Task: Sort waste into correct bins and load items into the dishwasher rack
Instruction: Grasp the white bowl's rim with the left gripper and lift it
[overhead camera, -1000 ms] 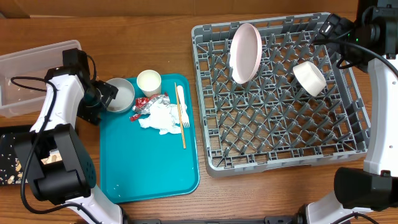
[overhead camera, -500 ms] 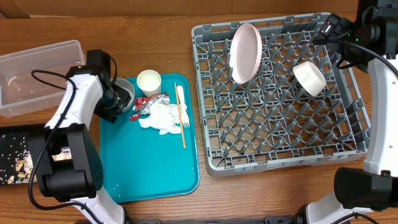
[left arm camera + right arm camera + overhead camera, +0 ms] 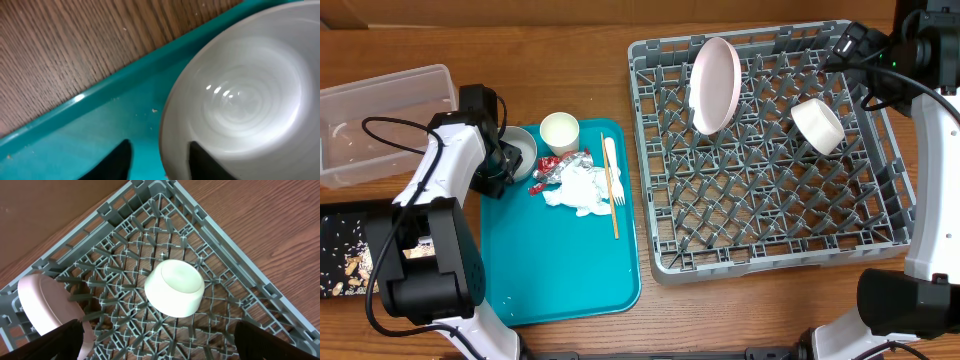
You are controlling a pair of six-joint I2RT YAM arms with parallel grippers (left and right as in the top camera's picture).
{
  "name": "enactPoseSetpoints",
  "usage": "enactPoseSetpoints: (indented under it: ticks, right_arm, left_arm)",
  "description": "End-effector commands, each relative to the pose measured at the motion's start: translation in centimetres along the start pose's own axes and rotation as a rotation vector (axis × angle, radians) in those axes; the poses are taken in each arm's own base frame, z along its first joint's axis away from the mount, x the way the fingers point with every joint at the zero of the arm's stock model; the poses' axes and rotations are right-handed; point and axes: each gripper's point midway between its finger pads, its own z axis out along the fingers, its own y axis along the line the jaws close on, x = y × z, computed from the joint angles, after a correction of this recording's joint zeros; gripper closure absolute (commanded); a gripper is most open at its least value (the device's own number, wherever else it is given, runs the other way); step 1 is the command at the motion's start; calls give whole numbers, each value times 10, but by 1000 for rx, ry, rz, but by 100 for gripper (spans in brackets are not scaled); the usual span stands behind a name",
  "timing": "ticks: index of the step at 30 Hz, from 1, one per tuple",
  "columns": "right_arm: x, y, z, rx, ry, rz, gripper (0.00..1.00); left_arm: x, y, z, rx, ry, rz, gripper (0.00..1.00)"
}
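Observation:
My left gripper (image 3: 503, 160) (image 3: 157, 150) straddles the left rim of the grey bowl (image 3: 522, 152) (image 3: 240, 100) on the teal tray (image 3: 560, 270). One finger is inside the bowl, the other outside with a strip of tray showing between it and the wall. Beside the bowl stand the white cup (image 3: 559, 131), foil wrapper (image 3: 563, 165), napkin (image 3: 582, 189), fork (image 3: 611, 165) and wooden stick (image 3: 613, 220). The dishwasher rack (image 3: 647, 200) (image 3: 235, 240) holds the pink plate (image 3: 716, 85) (image 3: 45, 305) and the whitish bowl (image 3: 817, 125) (image 3: 175, 287). My right gripper (image 3: 847, 45) (image 3: 165, 337) hangs wide open above the rack.
The clear tub (image 3: 380, 110) sits at the far left, with the black tray (image 3: 340, 250) holding food scraps below it. My left arm lies across the gap between the tub and the teal tray.
My left gripper shifted slightly and lowered over the bowl's rim, and its jaws narrowed around the rim. The right arm has not moved.

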Motion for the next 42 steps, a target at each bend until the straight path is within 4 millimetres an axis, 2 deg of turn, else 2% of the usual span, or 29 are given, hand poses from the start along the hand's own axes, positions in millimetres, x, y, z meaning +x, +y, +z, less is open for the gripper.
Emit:
enactPoseSetpoints:
  ticks: [1,2,3,8,14,18,24,32,33,42]
  right_arm:
    - [-6,-1,-5,0,-25,9,0]
    - [-6,-1,-5,0,-25,9,0]
    - [-6,-1,-5,0,-25,9,0]
    - [-6,-1,-5,0,-25,9,0]
    - [-6,-1,-5,0,-25,9,0]
    - [-6,-1,-5,0,-25,9,0]
    - [-6,-1,-5,0,-25,9,0]
    - [-6,-1,-5,0,-25,9,0]
    - [-6,-1,-5,0,-25,9,0]
    - [-6,-1,-5,0,-25,9,0]
  left_arm:
    - [-6,6,-1,-15,-29,-23,73]
    - [-5,7,0,-17,-28,-23,76]
    - [-5,7,0,-18,-27,-23,85]
    - [-5,8,1,-19,-26,-22,96]
    - [-3,10,0,-28,-21,-11,96]
    - [0,18,-4,-62,-2,-4,96]
    - [-1,27,-31,-76,5,-5,96]
    - [3,45,-80,-38,-16,4,96]
    - [5,52,-92,-29,-21,13,96]
    - [19,72,-147,91,-40,84,96]
